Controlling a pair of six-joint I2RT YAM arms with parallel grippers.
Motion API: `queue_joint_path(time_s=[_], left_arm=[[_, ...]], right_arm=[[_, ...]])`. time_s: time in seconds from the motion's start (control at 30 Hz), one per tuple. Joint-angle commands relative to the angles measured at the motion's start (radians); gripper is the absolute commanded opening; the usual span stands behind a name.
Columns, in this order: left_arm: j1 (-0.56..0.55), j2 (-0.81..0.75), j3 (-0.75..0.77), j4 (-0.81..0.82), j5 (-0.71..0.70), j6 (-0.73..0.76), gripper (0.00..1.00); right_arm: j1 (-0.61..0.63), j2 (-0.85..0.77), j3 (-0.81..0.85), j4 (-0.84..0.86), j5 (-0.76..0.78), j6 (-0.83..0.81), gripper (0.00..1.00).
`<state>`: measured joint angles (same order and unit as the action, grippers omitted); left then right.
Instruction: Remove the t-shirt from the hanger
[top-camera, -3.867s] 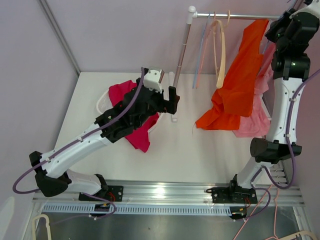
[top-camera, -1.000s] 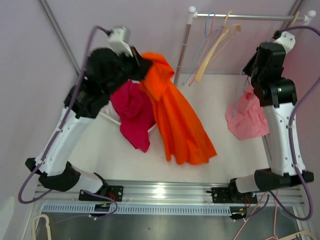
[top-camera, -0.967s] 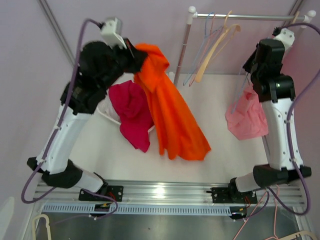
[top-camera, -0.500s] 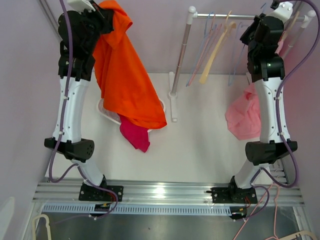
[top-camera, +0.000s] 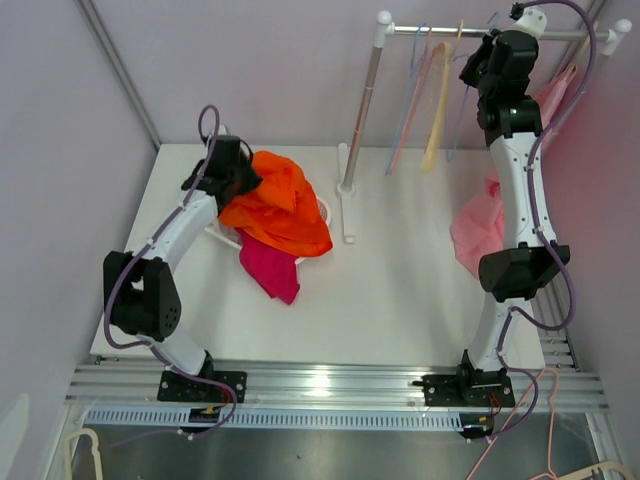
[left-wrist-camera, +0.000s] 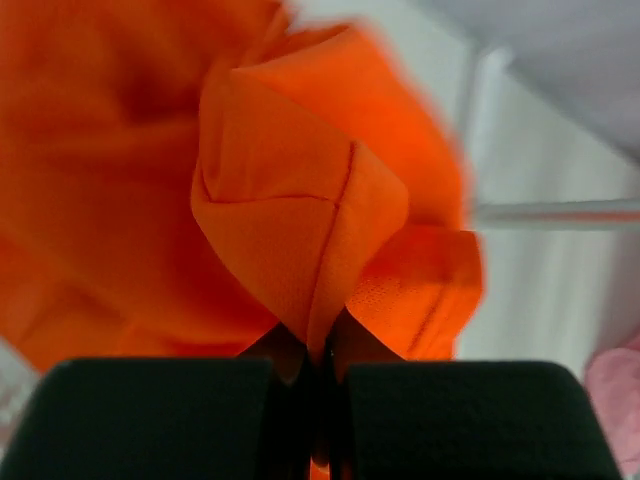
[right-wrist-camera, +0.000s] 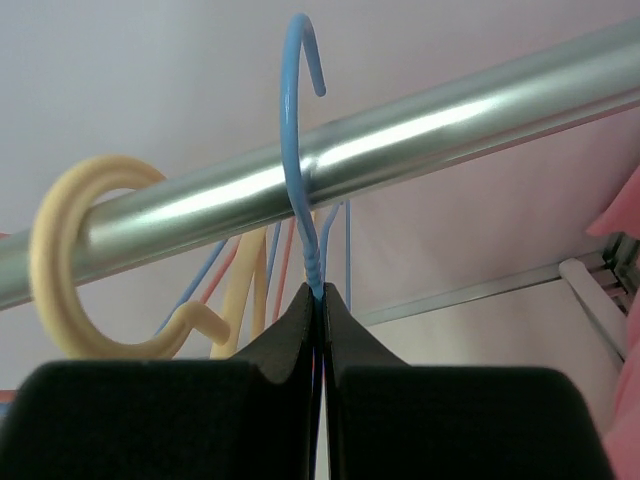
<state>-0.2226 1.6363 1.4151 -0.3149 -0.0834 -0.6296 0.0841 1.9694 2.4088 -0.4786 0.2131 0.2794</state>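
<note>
The orange t-shirt (top-camera: 283, 205) lies crumpled on the white basket (top-camera: 214, 229) at the table's left, free of any hanger. My left gripper (top-camera: 242, 180) is low beside it, shut on a fold of the orange cloth (left-wrist-camera: 300, 230), which is pinched between its fingers (left-wrist-camera: 318, 345). High on the right, my right gripper (top-camera: 477, 60) is shut on the neck of a bare blue wire hanger (right-wrist-camera: 303, 150). The hanger's hook is over the metal rail (right-wrist-camera: 400, 135).
A magenta garment (top-camera: 268, 270) hangs out of the basket under the orange one. A pink garment (top-camera: 478, 232) hangs behind the right arm. A cream hanger (top-camera: 437, 100) and other thin hangers hang on the rail (top-camera: 445, 33). The rack's post (top-camera: 360, 120) stands mid-table.
My left arm has swung down from high above the table and brought the orange t-shirt onto the basket. My right gripper has shifted a little left along the rail with the blue hanger.
</note>
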Motion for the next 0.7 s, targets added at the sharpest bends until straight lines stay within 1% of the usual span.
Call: queue_joint_path(time_s=[0.0,0.07,0.1,0.13,0.17,0.2,0.27,0.3,0.37,0.4,0.43,0.5,0.57,0.6,0.67], left_arm=[[-0.006,-0.024,-0.094,-0.047,-0.102,-0.197,0.01],[-0.006,0.005,-0.134,-0.096,-0.086,-0.257,0.01],[-0.006,0.020,-0.151,-0.095,-0.070,-0.274,0.01],[-0.006,0.037,-0.194,-0.055,-0.029,-0.295,0.01],[-0.006,0.042,-0.230,-0.055,-0.018,-0.308,0.01],[-0.004,0.046,-0.245,-0.018,-0.012,-0.317,0.01],[0.002,0.075,-0.258,-0.003,0.003,-0.324,0.01],[0.008,0.088,-0.258,-0.001,0.032,-0.325,0.01],[0.023,0.091,-0.283,0.028,0.075,-0.309,0.01],[0.025,0.082,-0.297,0.057,0.118,-0.303,0.05],[0.025,0.071,-0.309,0.109,0.123,-0.294,0.10],[0.025,0.045,-0.355,0.143,0.131,-0.297,0.22],[0.025,0.052,-0.370,0.160,0.146,-0.300,0.29],[0.025,0.057,-0.370,0.157,0.148,-0.301,0.43],[0.025,0.060,-0.389,0.164,0.155,-0.305,0.57]], right_arm=[[-0.012,0.011,0.026,0.057,-0.057,0.004,0.00],[-0.020,0.017,0.026,0.051,-0.073,0.003,0.00],[-0.023,0.023,0.029,0.048,-0.083,0.003,0.00],[-0.029,0.028,0.029,0.040,-0.089,0.007,0.00],[-0.032,0.029,0.029,0.037,-0.098,0.010,0.00],[-0.035,0.031,0.030,0.032,-0.107,0.014,0.00],[-0.043,0.037,0.032,0.009,-0.124,0.024,0.00],[-0.043,0.037,0.036,-0.001,-0.130,0.026,0.00],[-0.044,0.040,0.056,-0.076,-0.136,0.038,0.00],[-0.044,0.037,0.062,-0.095,-0.138,0.043,0.00],[-0.044,0.020,0.049,-0.110,-0.138,0.049,0.00],[-0.041,0.002,0.015,-0.107,-0.142,0.060,0.00],[-0.040,-0.012,-0.013,-0.101,-0.149,0.055,0.00],[-0.040,-0.012,-0.016,-0.103,-0.152,0.050,0.00],[-0.040,-0.012,-0.010,-0.109,-0.153,0.046,0.00]])
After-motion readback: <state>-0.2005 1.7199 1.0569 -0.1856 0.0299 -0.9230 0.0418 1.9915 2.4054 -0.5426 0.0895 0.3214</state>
